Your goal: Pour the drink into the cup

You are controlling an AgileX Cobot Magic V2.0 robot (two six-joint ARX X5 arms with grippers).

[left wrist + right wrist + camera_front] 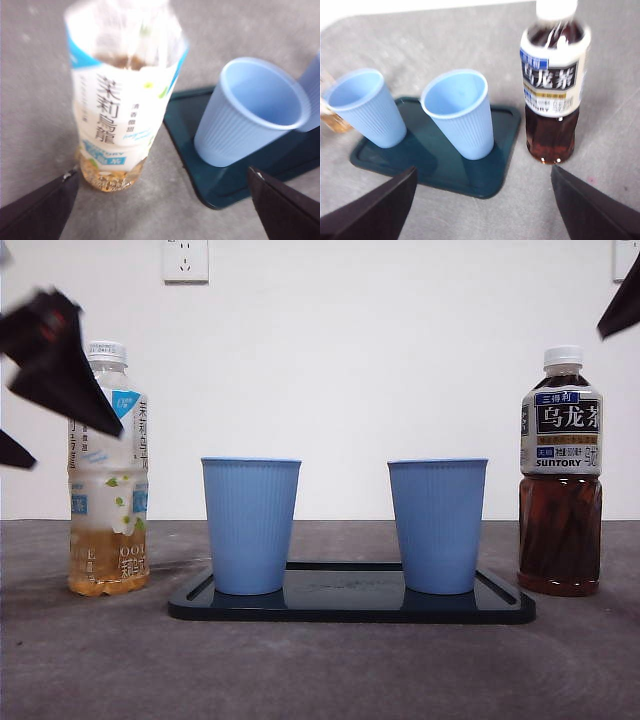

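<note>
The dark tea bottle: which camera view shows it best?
The front view: the dark tea bottle stands sharp and whole, from cap to base. The right wrist view shows it blurred, with the cap cut off. The left wrist view does not show it.

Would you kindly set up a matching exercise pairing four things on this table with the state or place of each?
Things:
1. jasmine tea bottle
2. oolong tea bottle
3. two blue cups
4. left gripper

States or places:
A. standing on the dark tray
B. capped, holding dark brown tea
C. open, near the pale tea
D. only about a quarter full of pale amber tea

Pairs: 1-D, 2-B, 3-A, 4-C
</note>
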